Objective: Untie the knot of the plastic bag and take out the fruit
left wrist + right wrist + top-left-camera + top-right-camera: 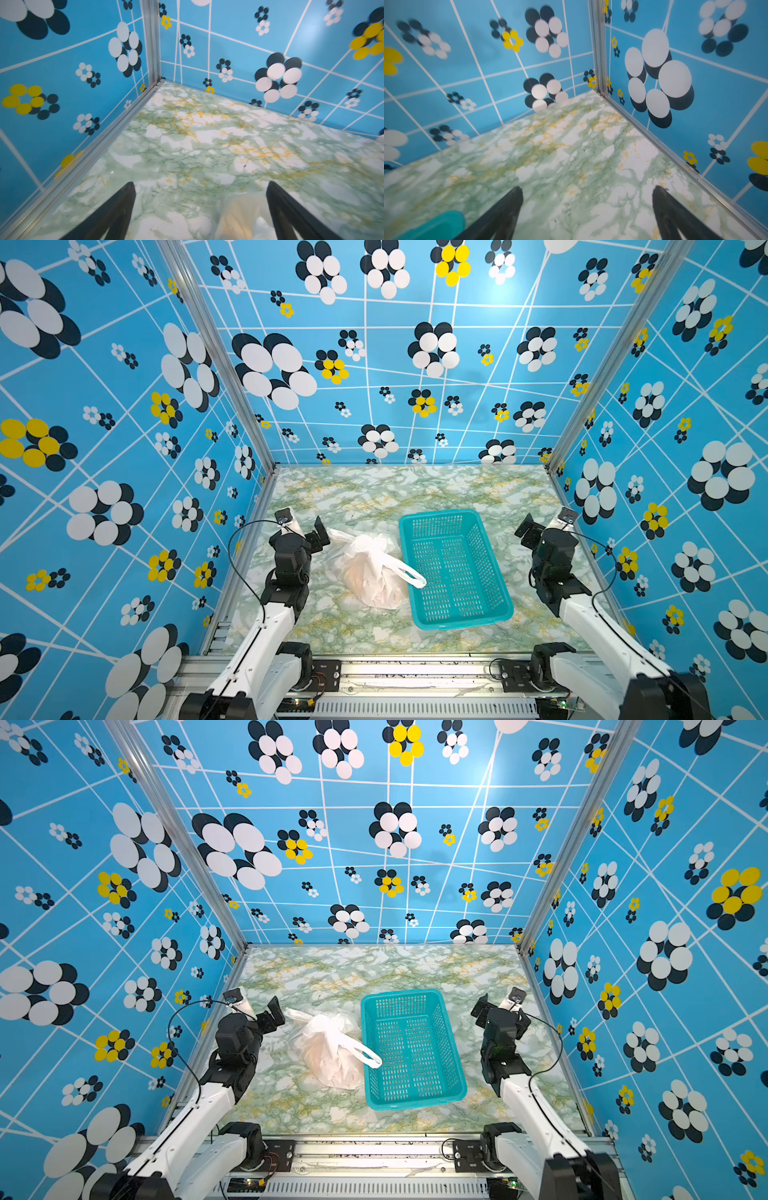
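Observation:
The white plastic bag (370,576) (328,1056) lies on the marble table, touching the left side of the teal basket. Its knot (375,546) (332,1026) is a bunched lump on top. One loop handle (411,574) drapes over the basket's rim. The fruit (356,577) shows only as a faint orange glow through the plastic. My left gripper (305,526) (255,1006) (200,185) is open just left of the bag's far end, and nothing lies between its fingers. My right gripper (546,522) (498,1004) (588,188) is open over bare table at the right.
The teal mesh basket (436,516) (399,995) stands empty in the middle, and its corner (436,224) shows in the right wrist view. Blue patterned walls with aluminium rails (266,456) close in the table on three sides.

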Available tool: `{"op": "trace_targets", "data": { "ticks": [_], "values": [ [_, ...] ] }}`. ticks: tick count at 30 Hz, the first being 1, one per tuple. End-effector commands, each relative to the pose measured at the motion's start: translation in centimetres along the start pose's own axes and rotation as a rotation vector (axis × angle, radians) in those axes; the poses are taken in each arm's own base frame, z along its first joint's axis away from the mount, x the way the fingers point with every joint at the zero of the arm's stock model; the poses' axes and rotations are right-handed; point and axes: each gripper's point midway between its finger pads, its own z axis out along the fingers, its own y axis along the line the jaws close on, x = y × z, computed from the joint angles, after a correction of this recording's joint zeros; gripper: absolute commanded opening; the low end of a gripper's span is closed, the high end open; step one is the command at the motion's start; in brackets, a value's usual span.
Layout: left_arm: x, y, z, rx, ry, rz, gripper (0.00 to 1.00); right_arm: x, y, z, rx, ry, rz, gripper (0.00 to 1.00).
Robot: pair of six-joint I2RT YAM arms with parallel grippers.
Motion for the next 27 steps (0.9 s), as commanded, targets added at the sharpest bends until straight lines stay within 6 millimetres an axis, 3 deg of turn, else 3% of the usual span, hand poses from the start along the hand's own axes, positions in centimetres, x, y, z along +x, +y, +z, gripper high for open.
{"op": "trace_targets", "data": {
  "ticks": [1, 3, 6, 9, 14, 19, 22, 27],
  "values": [
    [0.9, -1.9, -1.3, 0.141, 0.038, -0.115, 0.99, 0.3, 0.4, -2.8, -0.091, 0.065, 0.193, 0.99],
    [1.2, -0.5, -2.0, 0.104, 0.026, -0.217, 0.99, -0.9, 3.9, -4.8, -0.333, 0.042, 0.182, 0.99],
    [1.7, 1.5, -3.2, 0.037, 0.021, -0.385, 0.99, -1.8, 7.8, -7.5, -0.550, 0.085, 0.202, 0.99],
    [0.8, 0.9, -4.5, 0.093, 0.006, -0.414, 1.00, -1.4, 12.2, -9.3, -0.712, 0.185, 0.149, 0.99],
    [0.3, -0.2, -6.4, 0.142, 0.048, -0.473, 0.90, 1.9, 21.1, -14.7, -0.868, 0.254, -0.113, 0.95],
    [0.9, -1.1, -7.5, 0.176, 0.119, -0.511, 0.83, 5.8, 29.2, -19.1, -0.954, 0.359, -0.270, 0.67],
    [1.1, -1.7, -7.7, 0.198, 0.158, -0.495, 0.83, 8.3, 32.6, -21.5, -0.985, 0.402, -0.320, 0.64],
    [1.5, -1.8, -7.4, 0.178, 0.211, -0.452, 0.83, 12.7, 36.5, -26.5, -1.027, 0.460, -0.346, 0.60]
  ]
}}
